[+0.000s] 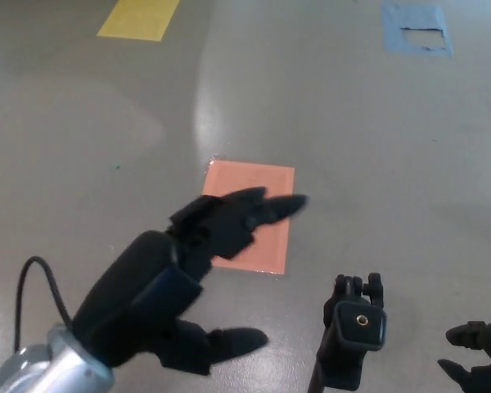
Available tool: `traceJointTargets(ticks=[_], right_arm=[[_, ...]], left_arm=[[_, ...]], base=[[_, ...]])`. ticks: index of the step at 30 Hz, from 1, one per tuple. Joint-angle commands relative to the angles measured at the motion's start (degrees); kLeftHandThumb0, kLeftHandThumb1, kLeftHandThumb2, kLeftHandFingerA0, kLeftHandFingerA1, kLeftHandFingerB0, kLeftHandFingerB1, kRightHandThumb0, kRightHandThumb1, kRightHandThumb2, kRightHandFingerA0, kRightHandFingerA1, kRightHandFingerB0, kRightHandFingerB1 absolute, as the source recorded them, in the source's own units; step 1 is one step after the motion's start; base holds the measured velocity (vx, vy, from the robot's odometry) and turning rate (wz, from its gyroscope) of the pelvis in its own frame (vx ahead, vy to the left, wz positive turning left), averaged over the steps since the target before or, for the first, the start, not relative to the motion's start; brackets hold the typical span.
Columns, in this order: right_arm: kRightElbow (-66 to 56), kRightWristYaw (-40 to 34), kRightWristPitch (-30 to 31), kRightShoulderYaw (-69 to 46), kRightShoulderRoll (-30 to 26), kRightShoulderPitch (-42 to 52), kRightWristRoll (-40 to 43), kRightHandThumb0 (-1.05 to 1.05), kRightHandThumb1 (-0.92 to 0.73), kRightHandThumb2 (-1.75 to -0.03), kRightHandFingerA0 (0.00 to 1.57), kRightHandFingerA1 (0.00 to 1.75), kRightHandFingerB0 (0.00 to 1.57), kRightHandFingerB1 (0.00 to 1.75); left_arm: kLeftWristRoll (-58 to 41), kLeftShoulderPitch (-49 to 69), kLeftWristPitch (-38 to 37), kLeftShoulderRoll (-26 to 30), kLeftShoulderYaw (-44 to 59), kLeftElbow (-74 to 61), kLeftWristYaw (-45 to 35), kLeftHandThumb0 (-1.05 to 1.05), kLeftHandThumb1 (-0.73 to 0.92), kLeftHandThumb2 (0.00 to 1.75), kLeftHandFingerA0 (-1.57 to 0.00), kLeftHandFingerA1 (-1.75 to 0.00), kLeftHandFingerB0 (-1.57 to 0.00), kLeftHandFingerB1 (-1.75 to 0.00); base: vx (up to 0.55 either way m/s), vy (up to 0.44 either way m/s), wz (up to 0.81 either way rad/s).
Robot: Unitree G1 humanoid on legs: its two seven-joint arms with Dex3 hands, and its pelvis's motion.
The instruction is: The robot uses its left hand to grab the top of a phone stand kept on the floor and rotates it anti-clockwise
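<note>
Left hand point(180, 282) is hovering open over the floor, fingers spread and reaching across the orange patch point(258, 214), thumb hanging below. Phone stand point(349, 332) is sitting down to its right, untouched. Right hand point(479, 358) is idling open at the corner.

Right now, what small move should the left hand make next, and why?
Probably carry the open left hand further right and down toward the black phone stand's top clamp. Its fingers hover over the orange floor patch, apart from the stand, holding nothing.
</note>
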Motion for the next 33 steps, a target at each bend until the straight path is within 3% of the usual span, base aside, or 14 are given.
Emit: traceJointTargets(ticks=[1, 2, 10, 11, 14, 15, 16, 17, 18, 20, 21, 29, 30, 33], right_arm=[[1.8, 2.7, -2.5, 1.3, -3.2, -1.5, -2.1, -0.49, -0.79, -0.63, 0.39, 0.45, 0.07, 0.24], [1.8, 2.7, -3.0, 1.9, -3.3, -1.5, -2.7, -0.48, -0.79, -0.67, 0.3, 0.41, 0.11, 0.18], [2.5, 3.9, -3.5, 2.3, -3.5, -2.4, -2.4, -0.47, -0.8, -0.63, 0.27, 0.41, 0.07, 0.25], [2.5, 3.8, -3.6, 2.5, -3.5, -2.5, -2.7, -0.48, -0.81, -0.63, 0.25, 0.4, 0.07, 0.25], [2.7, 3.4, -4.4, 2.7, -3.6, -2.3, -3.1, -0.48, -0.8, -0.63, 0.25, 0.38, 0.07, 0.25], [2.8, 2.7, -5.9, 2.8, -3.8, -1.8, -3.4, -0.54, -0.62, -0.89, 0.24, 0.52, 0.04, 0.31], [2.8, 2.5, -6.3, 2.8, -3.9, -1.7, -3.4, -0.54, -0.62, -0.89, 0.24, 0.52, 0.04, 0.31], [2.8, 2.2, -6.1, 3.0, -3.8, -1.7, -3.7, -0.51, -0.78, -0.65, 0.38, 0.46, 0.11, 0.21], [2.8, 1.9, -5.5, 3.2, -3.6, -2.0, -3.9, -0.56, -0.66, -0.92, 0.38, 0.57, 0.04, 0.29], [2.8, 2.1, -5.2, 3.2, -3.5, -2.2, -3.9, -0.56, -0.66, -0.92, 0.38, 0.57, 0.04, 0.29], [2.8, 2.4, -5.0, 2.9, -3.4, -2.3, -3.6, -0.55, -0.66, -0.89, 0.41, 0.57, 0.04, 0.28], [3.0, 2.9, -4.7, 1.9, -3.2, -2.7, -3.4, -0.58, -0.63, -0.88, 0.27, 0.53, 0.05, 0.29], [3.0, 2.9, -4.6, 1.9, -3.2, -2.7, -3.4, -0.58, -0.63, -0.88, 0.27, 0.53, 0.05, 0.29], [3.0, 2.9, -4.6, 2.0, -3.2, -2.8, -3.5, -0.58, -0.63, -0.88, 0.27, 0.53, 0.05, 0.29]], left_arm=[[1.8, 1.4, -6.4, 5.4, -3.9, -15.9, -9.8, -0.01, 0.36, 0.84, -0.18, -0.5, -0.04, -0.48], [2.0, 1.3, -6.4, 5.2, -4.5, -16.0, -9.7, 0.07, 0.55, 0.57, -0.31, -0.33, -0.17, -0.37], [2.8, 0.9, -5.8, 3.1, -8.5, -15.3, -10.1, 0.16, 0.5, 0.62, -0.19, -0.34, -0.24, -0.4], [2.8, 0.5, -5.7, 2.4, -9.2, -14.7, -10.3, 0.13, 0.37, 0.9, -0.11, -0.5, -0.21, -0.53], [3.3, -0.7, -6.1, 0.9, -10.6, -12.6, -10.3, 0.12, 0.4, 0.92, -0.1, -0.5, -0.19, -0.53], [4.7, -2.1, -6.4, -0.2, -11.5, -10.6, -10.5, 0.13, 0.42, 0.95, -0.09, -0.5, -0.17, -0.52], [5.1, -2.4, -6.4, -0.5, -11.7, -10.1, -10.6, 0.13, 0.42, 0.95, -0.09, -0.5, -0.17, -0.52], [5.4, -2.7, -6.1, -0.7, -12.0, -9.7, -10.9, 0.13, 0.41, 0.94, -0.08, -0.5, -0.17, -0.52], [6.2, -3.5, -5.3, -1.3, -12.5, -8.9, -11.5, 0.13, 0.42, 0.93, -0.04, -0.47, -0.17, -0.51], [7.0, -4.3, -4.6, -1.8, -12.9, -8.2, -12.0, 0.13, 0.42, 0.93, -0.04, -0.47, -0.17, -0.51], [7.4, -4.6, -4.5, -2.2, -13.0, -7.7, -12.1, 0.15, 0.54, 0.64, -0.17, -0.33, -0.25, -0.37], [12.6, -7.7, -7.5, -6.4, -14.1, -1.7, -9.4, 0.01, 0.33, 0.84, -0.08, -0.49, -0.21, -0.53], [14.5, -8.3, -8.3, -7.3, -14.1, -0.5, -8.3, -0.05, 0.44, 0.58, -0.21, -0.34, -0.27, -0.41], [17.0, -8.7, -10.0, -8.3, -13.8, 1.0, -6.5, -0.11, 0.42, 0.58, -0.23, -0.35, -0.27, -0.42]], base=[[0.0, 0.0, 0.0], [0.0, 0.0, 0.0], [0.0, 0.0, 0.0], [0.0, 0.0, 0.0], [0.0, 0.0, 0.0], [0.0, 0.0, 0.0], [0.0, 0.0, 0.0], [0.0, 0.0, 0.0], [0.0, 0.0, 0.0], [0.0, 0.0, 0.0], [0.0, 0.0, 0.0], [0.0, 0.0, 0.0], [0.0, 0.0, 0.0], [0.0, 0.0, 0.0]])
